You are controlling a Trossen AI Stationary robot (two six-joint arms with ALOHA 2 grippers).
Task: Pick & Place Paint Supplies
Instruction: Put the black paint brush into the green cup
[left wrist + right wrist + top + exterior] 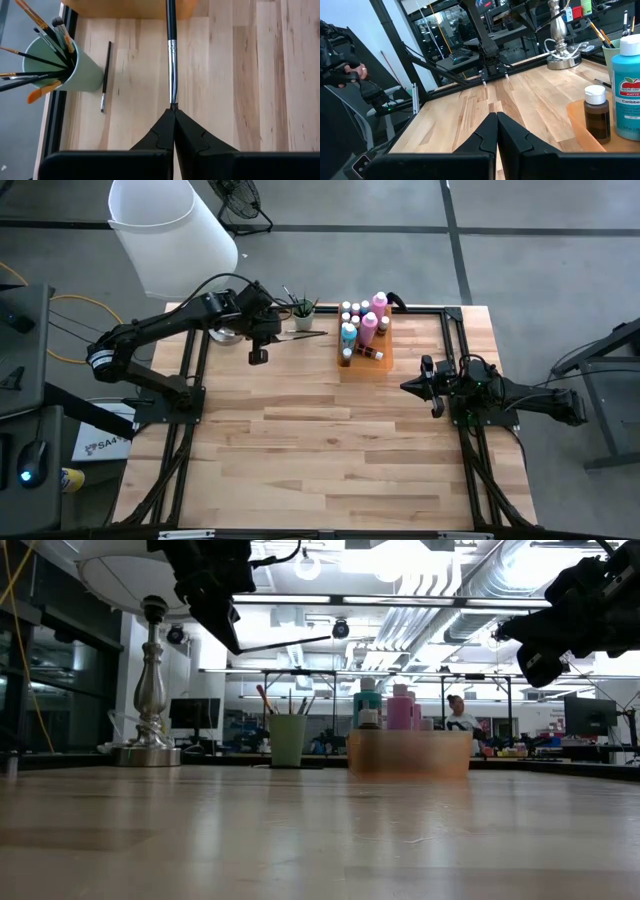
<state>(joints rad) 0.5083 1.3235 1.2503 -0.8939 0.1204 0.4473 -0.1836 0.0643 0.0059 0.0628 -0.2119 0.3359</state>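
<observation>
My left gripper (pixel 173 111) is shut on a thin black paintbrush (pixel 171 55), high above the table's far left part and beside the pale green cup (pixel 303 314) of brushes. The brush (pixel 295 642) points toward the orange tray (pixel 366 352). That tray holds pale-capped pink, teal and brown paint bottles (pixel 369 322). Another dark brush (pixel 105 75) lies flat on the table by the cup (pixel 79 70). My right gripper (pixel 496 118) is shut and holds nothing. It hovers at the table's right side (pixel 416 386), near the tray's brown bottle (pixel 596 113). My left gripper pinches the paintbrush between its two fingertips, at the end just past the silver ferrule (pixel 173 95). The fingers point mostly down, at an angle to the brush. The brush sticks out sideways from them, lifted clear and about level (pixel 295 642).
A large white lampshade (pixel 168 230) on a silver base (pixel 150 690) stands at the far left corner. A tall teal bottle (pixel 626 92) stands at the tray's edge. Black frame rails (pixel 196 380) run along both table sides. Bare wood (pixel 320 450) spreads across the near half.
</observation>
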